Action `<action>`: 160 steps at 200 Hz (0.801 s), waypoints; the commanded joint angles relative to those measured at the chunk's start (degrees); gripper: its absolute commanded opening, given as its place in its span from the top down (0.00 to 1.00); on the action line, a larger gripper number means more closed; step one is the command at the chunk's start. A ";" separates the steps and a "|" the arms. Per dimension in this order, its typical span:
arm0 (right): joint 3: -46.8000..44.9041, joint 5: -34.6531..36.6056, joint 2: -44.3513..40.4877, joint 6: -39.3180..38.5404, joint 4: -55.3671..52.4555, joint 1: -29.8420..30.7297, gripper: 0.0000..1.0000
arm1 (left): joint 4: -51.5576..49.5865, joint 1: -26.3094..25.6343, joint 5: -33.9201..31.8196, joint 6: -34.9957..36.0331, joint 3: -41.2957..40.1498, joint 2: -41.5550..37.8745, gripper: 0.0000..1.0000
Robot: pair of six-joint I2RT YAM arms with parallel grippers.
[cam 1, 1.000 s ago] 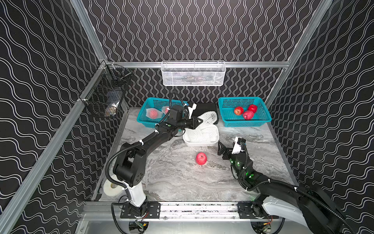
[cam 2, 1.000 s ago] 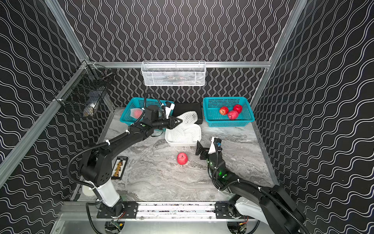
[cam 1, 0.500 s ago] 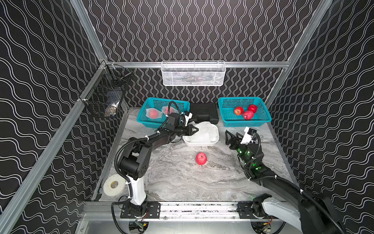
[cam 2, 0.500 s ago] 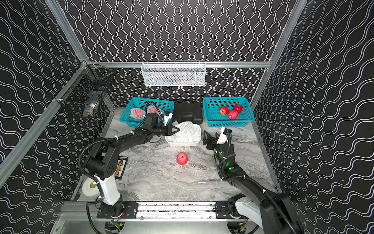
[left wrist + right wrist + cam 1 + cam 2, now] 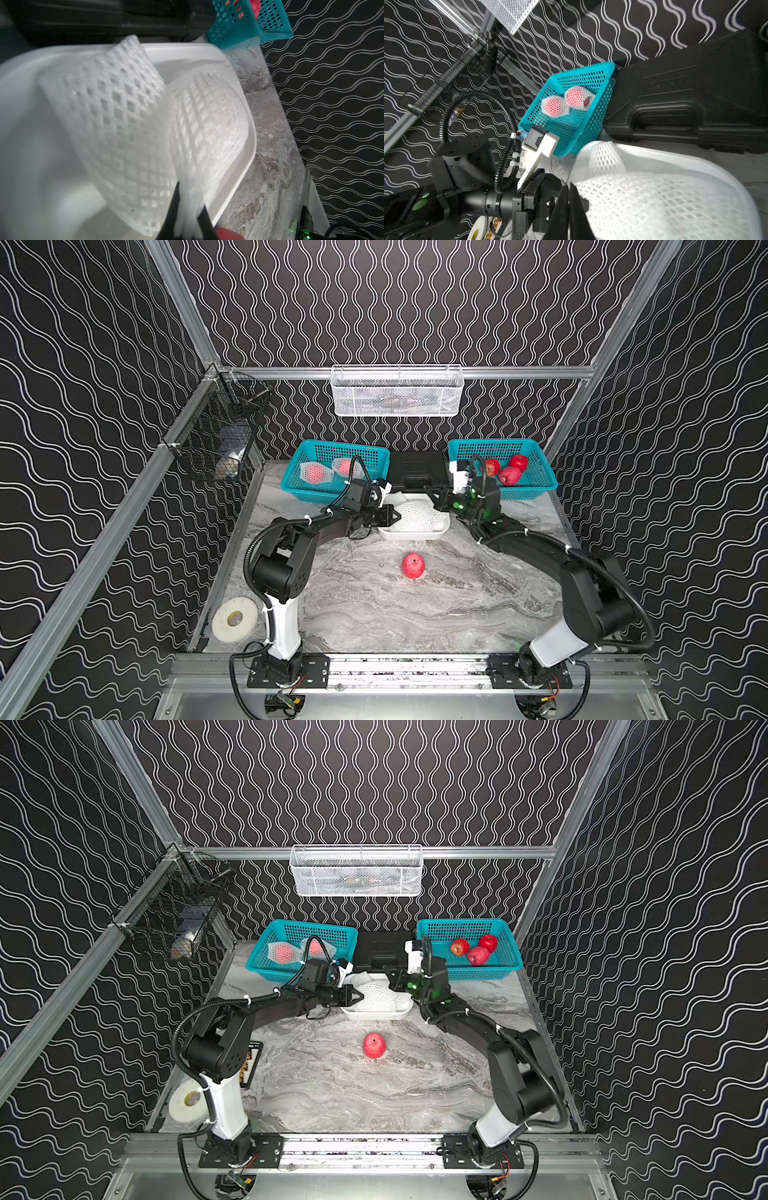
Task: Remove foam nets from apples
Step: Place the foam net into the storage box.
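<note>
Foam net is hanging pinched in the left hand, over the tub toward the bench's far edge. A second net is lying inside. Right hand is closed, tips beside the mesh; cannot tell if anything is caught.

Risks: both hands are crowding the tub and could knock. The springy net may cling to the fingers or bounce over the rim on release.

Net is looking white, limp, diamond-holed. Bare apple is sitting mid-bench, free to roll. Two netted apples are waiting in the far-left basket.
</note>
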 commanded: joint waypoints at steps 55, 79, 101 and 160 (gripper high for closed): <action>13.15 2.74 13.68 -6.57 -17.15 4.66 0.95 | -4.01 -0.52 -4.01 2.61 1.19 0.29 0.94; 15.38 2.55 17.39 -5.66 -18.74 4.71 0.95 | -3.50 -0.92 -5.39 2.72 0.75 -0.40 0.88; 16.71 2.50 20.44 -5.54 -19.67 4.61 0.95 | -4.76 -1.25 -6.65 3.42 1.44 -1.16 0.77; 16.76 3.90 23.35 -5.86 -19.58 4.62 0.93 | -9.42 -2.09 -12.88 3.52 1.23 -8.92 0.46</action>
